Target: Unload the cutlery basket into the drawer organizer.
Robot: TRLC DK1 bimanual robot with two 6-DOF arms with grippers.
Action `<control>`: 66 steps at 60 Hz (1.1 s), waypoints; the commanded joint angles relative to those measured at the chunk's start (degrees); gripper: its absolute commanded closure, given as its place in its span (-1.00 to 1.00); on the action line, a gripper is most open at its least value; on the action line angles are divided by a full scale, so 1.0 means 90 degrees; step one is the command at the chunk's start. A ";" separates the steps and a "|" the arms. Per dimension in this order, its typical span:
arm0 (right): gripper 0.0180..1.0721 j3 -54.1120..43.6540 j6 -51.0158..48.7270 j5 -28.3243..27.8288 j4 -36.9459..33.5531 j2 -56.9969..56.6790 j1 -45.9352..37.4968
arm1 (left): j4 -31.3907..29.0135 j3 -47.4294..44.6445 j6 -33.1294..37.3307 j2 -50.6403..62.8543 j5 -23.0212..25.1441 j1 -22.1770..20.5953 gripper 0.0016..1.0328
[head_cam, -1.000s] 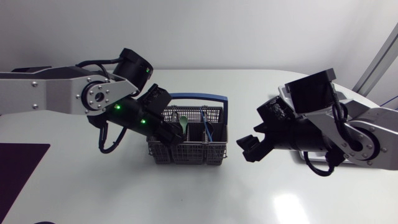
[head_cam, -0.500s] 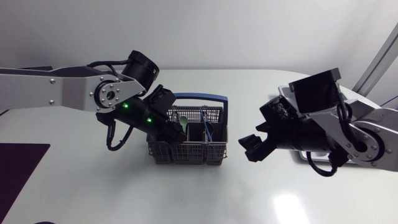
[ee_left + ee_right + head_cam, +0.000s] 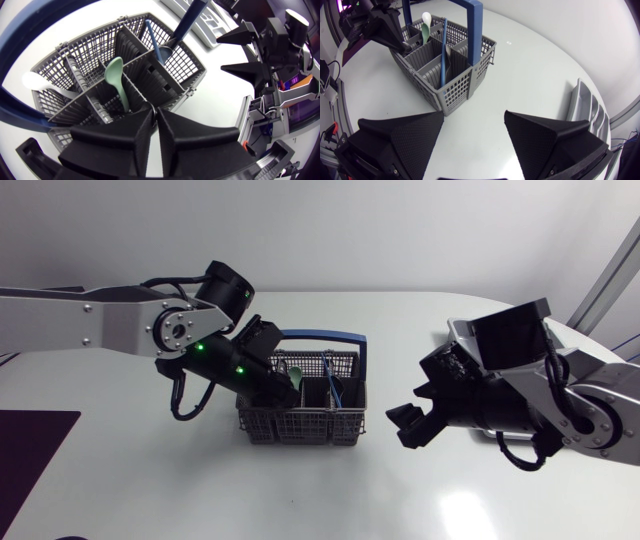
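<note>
Here, left jaws clenched at basket (image 3: 300,425) rim; right jaws spread, well clear.

The blue handle (image 3: 320,335) spanned the cutlery basket (image 3: 300,426). The left end effector (image 3: 289,393) crowded its left compartments. Open counter (image 3: 385,480) separated the basket from the right end effector (image 3: 408,427).

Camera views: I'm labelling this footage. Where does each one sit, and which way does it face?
Head view: fixed above the table, looking down; shows left arm, right arm, left gripper over the basket, right gripper apart from it.
Left wrist view: on the left arm's last link, looking down into the basket at a green spoon; own gripper shows, shut.
Right wrist view: on the right arm's last link, facing the basket; own gripper shows, open, organizer beside it.
Shared: both wrist views show the green spoon.
</note>
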 commanded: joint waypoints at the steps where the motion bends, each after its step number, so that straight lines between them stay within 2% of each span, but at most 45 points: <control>1: -0.66 -0.0167 -0.0118 -0.0033 -0.0061 -0.0106 -0.0067 | -0.0005 0.0176 -0.0187 0.0095 0.0238 0.0111 0.93; 17: -0.66 -0.0128 -0.0118 -0.0033 -0.0158 -0.0233 -0.0077 | -0.0015 0.0215 -0.0373 -0.0266 0.0746 0.0375 0.93; 35: -0.66 -0.0031 -0.0118 -0.0033 -0.0344 -0.0458 -0.0067 | -0.0024 0.0313 -0.0890 -0.0970 0.1820 0.1117 0.93; 43: -0.71 0.0086 -0.0108 -0.0033 -0.0500 -0.0663 -0.0067 | -0.0024 0.0352 -0.1105 -0.1516 0.2113 0.1303 0.93; 51: -0.71 0.0174 -0.0157 -0.0150 -0.0656 -0.1083 -0.0086 | -0.0044 0.0303 -0.1086 -0.2015 0.2259 0.1195 0.93; 66: -0.72 0.0213 -0.0499 -0.0541 -0.1027 -0.1933 -0.0165 | -0.0034 0.0049 -0.0890 -0.2698 0.2269 0.0649 0.93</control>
